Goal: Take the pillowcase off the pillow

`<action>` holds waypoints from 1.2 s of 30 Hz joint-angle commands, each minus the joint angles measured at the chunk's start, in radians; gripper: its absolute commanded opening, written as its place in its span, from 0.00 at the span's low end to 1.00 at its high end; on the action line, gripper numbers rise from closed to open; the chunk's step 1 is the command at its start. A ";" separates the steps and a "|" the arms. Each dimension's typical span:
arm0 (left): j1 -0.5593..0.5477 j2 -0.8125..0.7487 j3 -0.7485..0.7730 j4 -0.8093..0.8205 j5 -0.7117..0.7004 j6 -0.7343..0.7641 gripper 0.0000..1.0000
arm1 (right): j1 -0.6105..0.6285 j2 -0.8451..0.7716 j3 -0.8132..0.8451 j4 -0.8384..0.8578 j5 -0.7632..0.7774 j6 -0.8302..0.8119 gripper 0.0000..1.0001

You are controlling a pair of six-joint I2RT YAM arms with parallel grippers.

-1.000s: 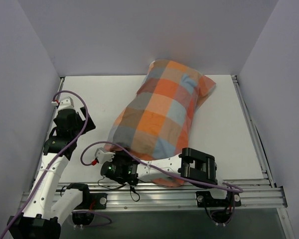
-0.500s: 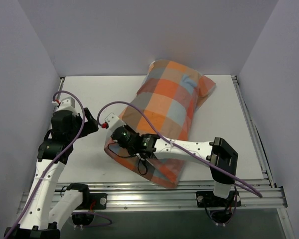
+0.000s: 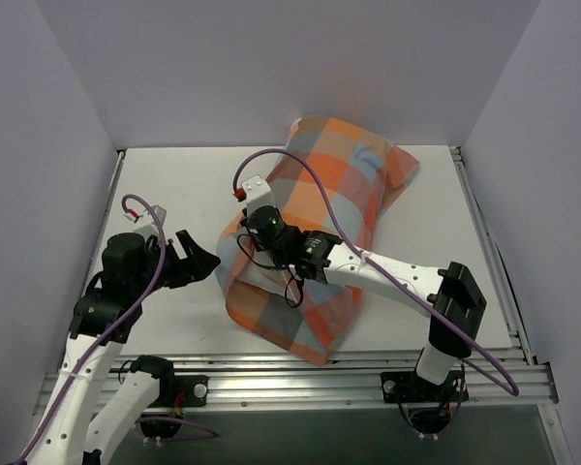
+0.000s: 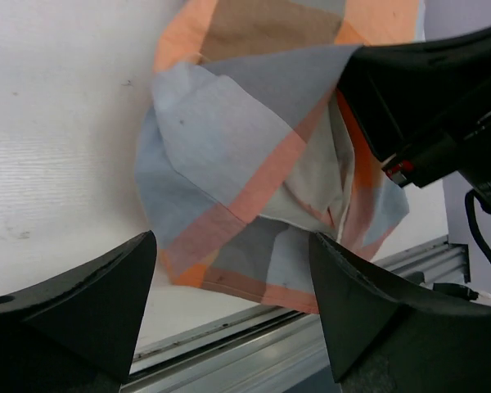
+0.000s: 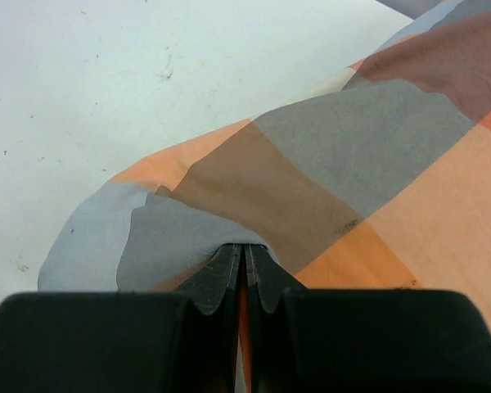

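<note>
You are early in the job; the pillowcase [image 3: 344, 208] covers the pillow almost end to end, so nearly all the stripping is left. It lies slantwise on the counter [image 3: 174, 184], its far end up near the back wall and its near end close to the front rail.

What is done so far is a grip. Your right pincer [image 5: 245, 252] is clenched on a fold of cloth at the near left corner, fingers pressed together with grey and orange fabric bunched between them; the right arm reaches across the top of the bundle to get there. That corner is lifted and folded over, and the left wrist view looks into a loose flap there.

Your left pincer [image 3: 198, 262] is released, jaws spread wide, just beside the lifted corner and facing it; it touches nothing that you can see.

A pale patch [image 4: 315, 184] shows inside the flap; whether that is pillow or the case's inner side, you cannot tell. By my judgement the mouth of the case is at this near end.

The cloth looks soft and slack, in large checks of orange, peach, light blue and grey-brown; it creases readily at the pinch while the far part sits plump and full.
</note>
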 commanded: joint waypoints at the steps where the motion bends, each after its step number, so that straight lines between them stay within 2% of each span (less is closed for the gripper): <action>1: -0.063 -0.005 -0.041 0.084 0.028 -0.088 0.83 | -0.015 0.029 0.065 0.044 -0.038 0.029 0.00; 9: -0.261 0.038 -0.090 0.167 -0.074 -0.165 0.76 | -0.015 0.139 0.132 0.047 -0.102 0.025 0.00; 13: -0.323 0.061 -0.127 0.238 -0.120 -0.180 0.73 | -0.013 0.166 0.134 0.061 -0.111 0.026 0.00; 15: -0.337 0.085 -0.161 0.264 -0.188 -0.182 0.73 | -0.013 0.166 0.131 0.065 -0.117 0.029 0.00; 23: -0.330 0.154 -0.285 0.371 -0.473 -0.275 0.71 | -0.013 0.135 0.089 0.070 -0.133 0.048 0.00; 31: -0.304 0.113 -0.317 0.437 -0.630 -0.285 0.72 | -0.009 0.087 0.025 0.082 -0.140 0.051 0.00; 36: -0.257 0.096 -0.348 0.511 -0.645 -0.317 0.74 | -0.007 0.078 0.014 0.094 -0.157 0.061 0.00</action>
